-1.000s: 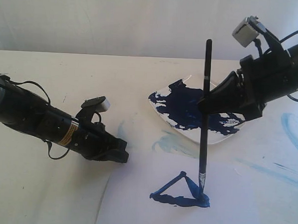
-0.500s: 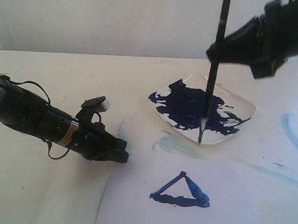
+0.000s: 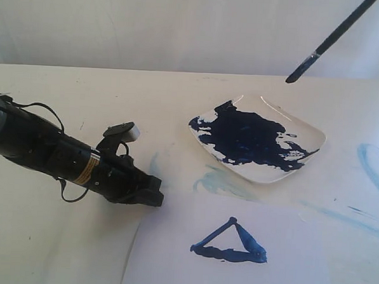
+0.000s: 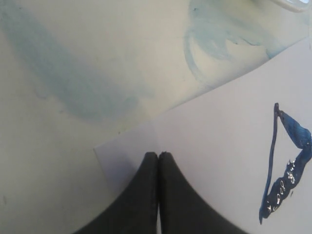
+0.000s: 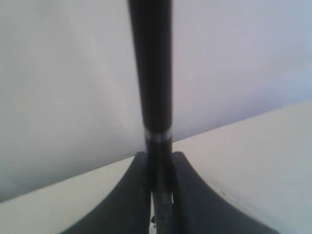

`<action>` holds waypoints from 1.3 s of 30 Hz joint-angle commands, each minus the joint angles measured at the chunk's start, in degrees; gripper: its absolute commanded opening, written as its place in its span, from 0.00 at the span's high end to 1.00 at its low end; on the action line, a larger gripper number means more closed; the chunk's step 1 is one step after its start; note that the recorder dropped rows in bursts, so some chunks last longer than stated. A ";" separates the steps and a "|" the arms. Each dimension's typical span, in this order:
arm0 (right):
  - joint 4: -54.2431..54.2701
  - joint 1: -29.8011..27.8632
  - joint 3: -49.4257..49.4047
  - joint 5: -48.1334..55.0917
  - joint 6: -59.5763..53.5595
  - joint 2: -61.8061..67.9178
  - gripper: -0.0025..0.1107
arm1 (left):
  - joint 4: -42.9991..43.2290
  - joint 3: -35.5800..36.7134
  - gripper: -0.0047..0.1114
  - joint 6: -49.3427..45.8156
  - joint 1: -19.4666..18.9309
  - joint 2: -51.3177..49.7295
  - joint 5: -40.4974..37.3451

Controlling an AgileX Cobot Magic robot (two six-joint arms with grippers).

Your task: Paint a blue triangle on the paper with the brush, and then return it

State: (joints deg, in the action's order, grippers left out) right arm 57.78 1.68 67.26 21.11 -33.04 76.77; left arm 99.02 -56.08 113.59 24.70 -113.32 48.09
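The brush (image 3: 331,40) is hanging tilted in the air at one o'clock from the plate (image 3: 273,177) in the exterior view, while only the right wrist view is showing the right hand (image 5: 159,161) pinching its handle.

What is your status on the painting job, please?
Left gripper shut at a corner of the paper. Right gripper shut on the brush, up in the air beyond the plate. Blue triangle painted. Nothing seen blocking.

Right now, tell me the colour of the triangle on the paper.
The triangle is dark blue; the exterior view shows it best.
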 commanded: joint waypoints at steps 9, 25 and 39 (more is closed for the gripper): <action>0.86 -1.86 -1.30 -4.57 28.53 14.27 0.98 | 0.92 0.05 0.96 -0.10 0.26 -0.07 -1.06; 9.74 4.37 -15.37 -19.48 31.77 12.80 0.98 | 0.92 0.05 0.96 -0.10 0.26 -0.07 -1.06; 9.27 8.07 -15.37 -26.03 42.28 15.36 0.98 | 0.92 0.05 0.96 -0.10 0.26 -0.07 -1.16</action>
State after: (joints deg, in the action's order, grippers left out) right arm 67.22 9.64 52.08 -6.44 8.87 90.67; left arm 99.02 -56.08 113.59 24.70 -113.32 48.09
